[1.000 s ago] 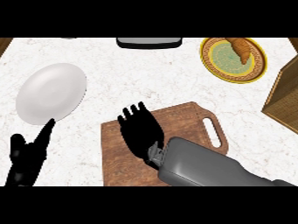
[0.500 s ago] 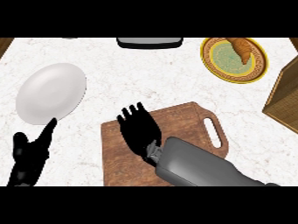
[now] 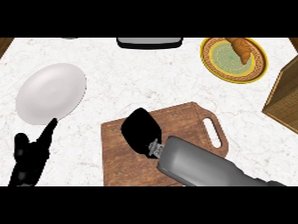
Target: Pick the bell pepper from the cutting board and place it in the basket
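Head view: right hand (image 3: 141,130) lies curled over the cutting board (image 3: 177,118); the pepper is hidden, presumably beneath it. Left hand (image 3: 32,153) is mostly curled, one finger out, at 8 o'clock on the counter (image 3: 144,74). Basket (image 3: 293,92) stands at 3 o'clock.

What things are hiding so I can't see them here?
- Bell pepper: none shows in the head view; the right hand, closed over the cutting board, may cover it.
- Basket: cut off by the right edge, so its inside is unseen.
- Dark tray: cut by the top band.
- Left hand: its lower part is cut by the bottom band.
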`<move>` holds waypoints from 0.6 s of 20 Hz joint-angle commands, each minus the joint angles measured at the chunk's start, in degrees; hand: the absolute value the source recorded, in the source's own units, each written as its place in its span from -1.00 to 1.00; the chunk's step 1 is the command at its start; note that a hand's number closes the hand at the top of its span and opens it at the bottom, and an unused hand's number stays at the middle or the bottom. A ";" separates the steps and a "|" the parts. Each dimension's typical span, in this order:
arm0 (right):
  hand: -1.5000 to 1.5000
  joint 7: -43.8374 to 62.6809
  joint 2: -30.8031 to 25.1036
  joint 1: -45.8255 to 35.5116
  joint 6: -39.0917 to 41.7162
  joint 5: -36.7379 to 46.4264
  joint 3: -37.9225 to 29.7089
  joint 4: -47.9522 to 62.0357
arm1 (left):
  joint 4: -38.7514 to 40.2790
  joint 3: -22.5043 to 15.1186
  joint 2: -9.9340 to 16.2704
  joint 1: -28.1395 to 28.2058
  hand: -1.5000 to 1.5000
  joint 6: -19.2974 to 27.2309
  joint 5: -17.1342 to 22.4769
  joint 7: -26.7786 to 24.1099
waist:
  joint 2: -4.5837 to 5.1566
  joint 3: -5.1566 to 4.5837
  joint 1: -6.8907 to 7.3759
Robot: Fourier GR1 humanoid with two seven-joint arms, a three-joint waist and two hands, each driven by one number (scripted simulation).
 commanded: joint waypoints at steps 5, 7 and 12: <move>1.00 13.37 -1.24 5.31 -6.00 -0.67 -13.98 6.83 | 2.10 0.06 -1.01 2.75 0.00 -1.43 1.65 2.23 | 0.63 -1.03 -2.49; 1.00 21.08 -2.73 6.44 -9.06 -2.98 -23.20 9.49 | 0.45 1.09 -0.78 3.78 0.00 -0.58 1.72 1.71 | 0.65 -0.93 -4.28; 1.00 36.41 -0.58 6.76 -17.54 -2.77 -32.74 10.47 | 0.26 -0.04 -1.35 6.76 0.00 -1.84 1.46 0.36 | 0.36 -1.12 -2.09</move>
